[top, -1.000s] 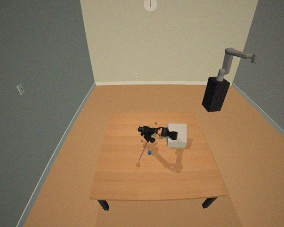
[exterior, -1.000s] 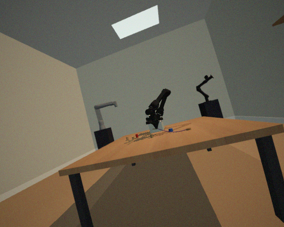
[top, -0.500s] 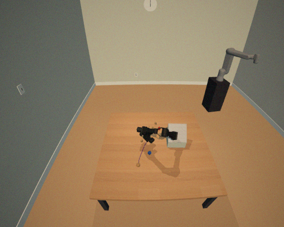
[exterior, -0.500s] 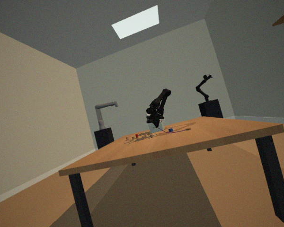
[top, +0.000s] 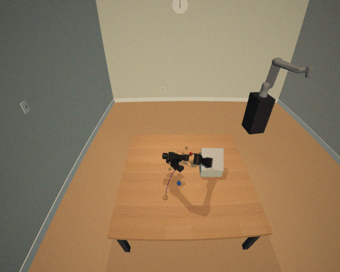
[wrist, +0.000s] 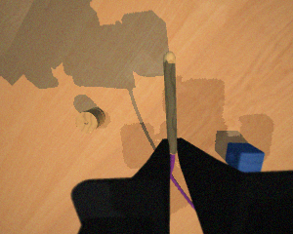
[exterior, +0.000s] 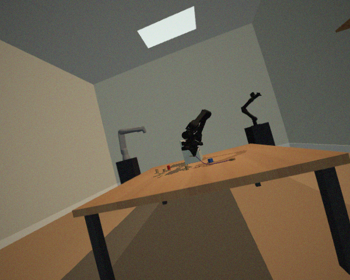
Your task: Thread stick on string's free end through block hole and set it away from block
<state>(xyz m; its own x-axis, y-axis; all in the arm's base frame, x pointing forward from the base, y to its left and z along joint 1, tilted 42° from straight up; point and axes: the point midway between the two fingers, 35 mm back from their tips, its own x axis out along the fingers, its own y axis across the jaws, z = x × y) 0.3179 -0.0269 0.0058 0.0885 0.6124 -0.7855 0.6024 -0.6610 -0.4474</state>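
Observation:
My gripper [exterior: 195, 155] [wrist: 172, 143] is shut on the thin wooden stick [wrist: 171, 104] near its string end and holds it above the table [top: 147, 216] [exterior: 259, 163] [wrist: 34, 190]. The stick's pale far tip points to the top of the wrist view. The purple string [top: 167, 183] [wrist: 183, 191] runs from the held end to the round wooden button [top: 165, 197] [exterior: 231, 159]. The arm hides the fingertips in the top view. I cannot make out which object is the block with the hole; its hole does not show.
A short wooden cylinder [top: 169, 169] [exterior: 186, 167] [wrist: 89, 120] stands near the gripper. A blue block [top: 178, 182] [exterior: 210, 160] [wrist: 246, 158] lies on the string's other side. A red object [top: 190, 153] [exterior: 168, 167], small wooden pieces and loose sticks lie farther back. The arm stands by a white box [top: 211, 172].

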